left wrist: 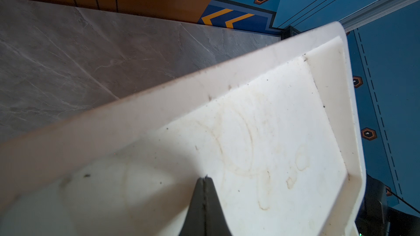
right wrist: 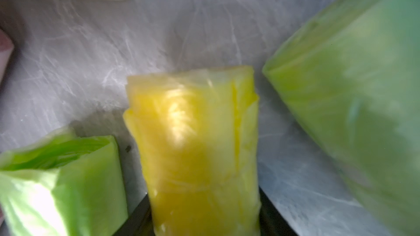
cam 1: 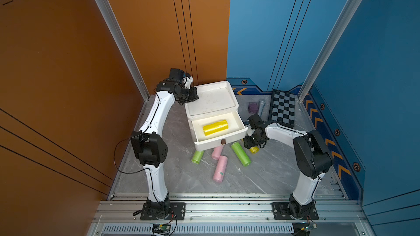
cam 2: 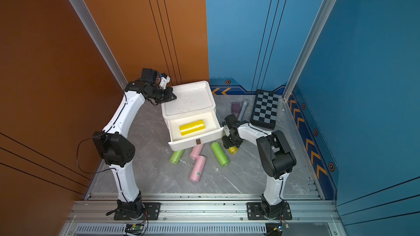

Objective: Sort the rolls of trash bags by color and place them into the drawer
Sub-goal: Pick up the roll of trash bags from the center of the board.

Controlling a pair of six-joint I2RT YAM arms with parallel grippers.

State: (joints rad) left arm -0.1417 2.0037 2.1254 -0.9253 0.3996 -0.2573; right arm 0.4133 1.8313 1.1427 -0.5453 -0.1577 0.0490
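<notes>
The white drawer cabinet (cam 1: 211, 110) has its top drawer pulled open, and one yellow roll (cam 1: 215, 127) lies inside. In front of it on the table lie two green rolls (cam 1: 197, 156) (cam 1: 241, 153) and two pink rolls (cam 1: 217, 152) (cam 1: 220, 168). My right gripper (right wrist: 204, 200) is low beside the drawer's right corner, its black fingers (right wrist: 138, 214) closing on both sides of a second yellow roll (right wrist: 193, 144). My left gripper (left wrist: 205, 179) is shut and empty over the cabinet's recessed top (left wrist: 272, 132), near its back left corner.
A chequered board (cam 1: 283, 107), a purple cube (cam 1: 252, 107) and a grey stick (cam 1: 261, 107) lie at the back right. Green rolls (right wrist: 352, 98) (right wrist: 56, 185) flank the second yellow roll closely. The open drawer's front (cam 1: 222, 143) overhangs the rolls.
</notes>
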